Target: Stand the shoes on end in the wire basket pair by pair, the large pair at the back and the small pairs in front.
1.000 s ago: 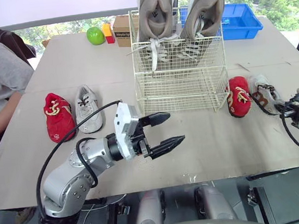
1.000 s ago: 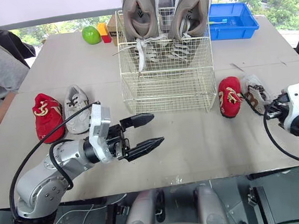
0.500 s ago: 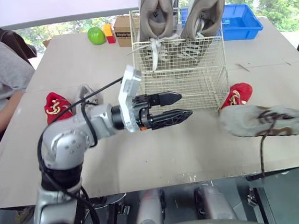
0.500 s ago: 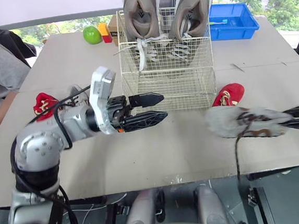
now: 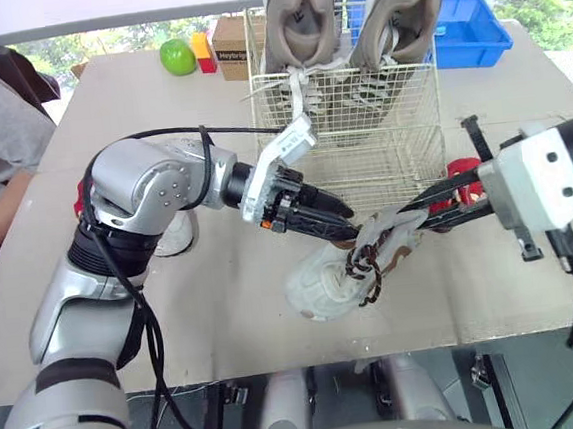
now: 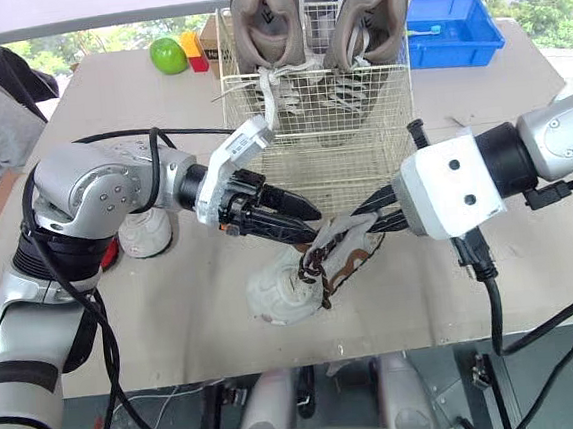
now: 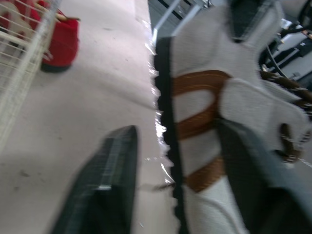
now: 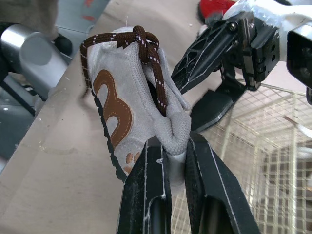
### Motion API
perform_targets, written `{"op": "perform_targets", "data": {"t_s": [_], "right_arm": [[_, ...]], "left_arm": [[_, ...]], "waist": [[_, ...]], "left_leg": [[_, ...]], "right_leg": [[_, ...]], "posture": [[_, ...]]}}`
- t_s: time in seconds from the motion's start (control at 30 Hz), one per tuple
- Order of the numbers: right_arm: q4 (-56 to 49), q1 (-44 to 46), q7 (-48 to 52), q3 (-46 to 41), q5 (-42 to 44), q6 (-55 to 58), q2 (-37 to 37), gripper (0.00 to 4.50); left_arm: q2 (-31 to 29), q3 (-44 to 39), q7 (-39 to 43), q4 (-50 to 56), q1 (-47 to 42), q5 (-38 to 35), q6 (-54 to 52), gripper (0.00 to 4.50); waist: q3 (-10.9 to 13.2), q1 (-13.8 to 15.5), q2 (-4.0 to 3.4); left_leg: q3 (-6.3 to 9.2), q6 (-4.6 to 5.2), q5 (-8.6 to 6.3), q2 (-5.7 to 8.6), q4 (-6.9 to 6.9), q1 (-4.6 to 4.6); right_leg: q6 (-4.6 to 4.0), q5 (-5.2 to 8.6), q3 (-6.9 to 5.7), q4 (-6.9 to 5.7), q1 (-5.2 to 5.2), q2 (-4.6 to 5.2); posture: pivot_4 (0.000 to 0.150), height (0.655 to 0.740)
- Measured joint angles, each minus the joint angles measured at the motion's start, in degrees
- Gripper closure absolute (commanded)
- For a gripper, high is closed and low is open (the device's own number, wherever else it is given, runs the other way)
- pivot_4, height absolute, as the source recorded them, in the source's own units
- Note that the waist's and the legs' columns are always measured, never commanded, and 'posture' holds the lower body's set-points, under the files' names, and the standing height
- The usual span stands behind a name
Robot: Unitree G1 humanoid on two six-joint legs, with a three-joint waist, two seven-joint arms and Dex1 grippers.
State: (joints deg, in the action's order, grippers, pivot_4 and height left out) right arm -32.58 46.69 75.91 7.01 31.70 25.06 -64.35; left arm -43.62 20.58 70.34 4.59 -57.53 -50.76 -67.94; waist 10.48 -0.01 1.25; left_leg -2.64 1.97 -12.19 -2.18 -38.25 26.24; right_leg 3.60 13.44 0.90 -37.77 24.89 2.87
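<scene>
Grey shoe (image 5: 347,269), brown-laced: held over counter (image 5: 224,300) before basket (image 5: 402,154). Right fingers (image 8: 151,195) clamped on its heel; left fingers (image 7: 105,190) apart astride sole. Advice: close left squarely before right lets go.

We log a tan table (image 5: 157,105) holding a wire basket (image 5: 380,136). Behind the basket sit an apple (image 5: 177,56), a box (image 5: 229,41) and a blue bin (image 5: 477,37). A white shoe (image 5: 173,234) lies left of it and a red shoe (image 7: 61,44) right.
</scene>
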Motion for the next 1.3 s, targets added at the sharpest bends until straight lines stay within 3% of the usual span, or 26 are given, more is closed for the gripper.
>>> {"op": "perform_targets", "data": {"t_s": [0.1,0.27,0.43,0.53,0.67,0.83,0.87,0.97,1.0,1.07,1.23,1.3], "right_arm": [[0.4,0.3,0.1,0.1,-1.2,-0.3,0.7,4.5],[1.1,0.7,0.2,0.0,-2.2,-2.0,2.5,4.5],[1.7,0.7,0.7,0.0,-2.7,-2.7,3.7,4.5],[1.8,1.1,1.1,0.0,-2.7,-2.8,4.2,4.5],[2.2,1.7,1.1,-0.1,-2.7,-2.5,4.8,4.5],[1.9,1.7,1.1,-0.3,-2.0,-1.2,5.0,4.5],[1.9,1.7,1.1,-0.3,-2.0,-0.8,5.0,4.5],[2.1,1.7,0.6,-1.5,-1.8,1.6,4.9,4.5],[2.2,1.7,-0.2,-1.8,-1.8,2.6,5.1,3.92],[2.4,0.6,-1.9,-3.2,-1.7,4.3,5.0,3.39],[1.7,-6.7,-12.7,-9.8,1.8,17.0,5.4,0.89],[0.5,-12.2,-19.4,-15.1,6.5,26.7,7.5,0.85]], "left_arm": [[0.2,-1.0,0.5,-0.1,0.1,-0.7,-1.9,4.1],[-1.4,-7.1,2.9,-3.3,2.5,-3.8,-6.6,2.5],[-3.0,-8.9,4.4,-0.1,6.1,-5.3,-7.8,0.35],[-4.5,-8.8,5.0,2.0,7.9,-4.4,-6.9,0.35],[-3.3,-8.6,4.4,2.5,9.9,-3.4,-6.0,1.55],[-2.3,-8.6,3.2,2.7,10.6,-1.7,-5.1,3.71],[-2.1,-8.7,3.2,2.7,10.6,-1.5,-4.9,3.92],[-0.1,-9.9,1.8,2.1,10.6,-1.6,-5.2,3.94],[0.5,-10.7,1.1,1.8,10.7,-1.9,-5.7,3.94],[2.3,-13.1,-1.0,1.3,11.2,-3.0,-6.6,3.94],[8.3,-23.3,-9.7,0.7,13.0,-8.2,-8.3,3.94],[12.7,-30.4,-16.4,1.3,12.9,-10.1,-5.3,3.94]], "waist": [[0.0,-0.1,0.0],[0.0,-0.6,0.0],[0.0,-0.5,0.0],[0.0,-0.5,-0.01],[0.0,-0.4,-0.01],[0.0,-0.4,-0.01],[0.0,-0.4,-0.01],[0.0,-0.3,0.0],[0.0,-0.3,0.0],[0.0,-0.3,0.0],[0.0,-0.2,0.03],[-0.1,-0.1,0.07]], "left_leg": [[0.0,0.21,-0.12,0.0,-0.09,-0.02],[0.03,0.22,-0.11,-0.02,-0.17,-0.19],[0.02,0.22,-0.11,-0.03,-0.17,-0.26],[-0.02,0.22,-0.11,-0.02,-0.16,-0.28],[-0.01,0.22,-0.11,-0.02,-0.18,-0.27],[-0.01,0.23,-0.11,-0.02,-0.19,-0.27],[-0.02,0.23,-0.11,-0.02,-0.19,-0.27],[-0.01,0.23,-0.11,-0.02,-0.19,-0.27],[0.0,0.23,-0.11,-0.02,-0.19,-0.27],[0.01,0.23,-0.11,-0.02,-0.2,-0.27],[0.08,0.22,-0.11,-0.05,-0.24,-0.26],[0.14,0.22,-0.11,-0.14,-0.22,-0.34]], "right_leg": [[0.0,0.0,0.0,-0.12,-0.01,-0.01],[-0.01,-0.01,0.09,-0.26,-0.07,-0.01],[-0.01,-0.01,0.14,-0.27,-0.14,-0.01],[-0.01,-0.01,0.18,-0.26,-0.15,0.0],[-0.01,-0.02,0.14,-0.29,-0.16,-0.01],[-0.01,-0.02,0.16,-0.29,-0.16,-0.01],[-0.01,-0.02,0.15,-0.29,-0.16,-0.01],[-0.01,-0.02,0.15,-0.28,-0.16,-0.01],[-0.01,-0.02,0.16,-0.29,-0.17,-0.01],[-0.01,-0.02,0.15,-0.3,-0.17,0.0],[-0.01,-0.03,0.12,-0.33,-0.2,0.01],[-0.01,-0.03,0.09,-0.33,-0.32,0.08]], "posture": [[0.15,0.74],[0.15,0.74],[0.15,0.74],[0.15,0.74],[0.15,0.74],[0.15,0.74],[0.15,0.74],[0.15,0.74],[0.15,0.74],[0.15,0.74],[0.15,0.74],[0.15,0.74]]}}
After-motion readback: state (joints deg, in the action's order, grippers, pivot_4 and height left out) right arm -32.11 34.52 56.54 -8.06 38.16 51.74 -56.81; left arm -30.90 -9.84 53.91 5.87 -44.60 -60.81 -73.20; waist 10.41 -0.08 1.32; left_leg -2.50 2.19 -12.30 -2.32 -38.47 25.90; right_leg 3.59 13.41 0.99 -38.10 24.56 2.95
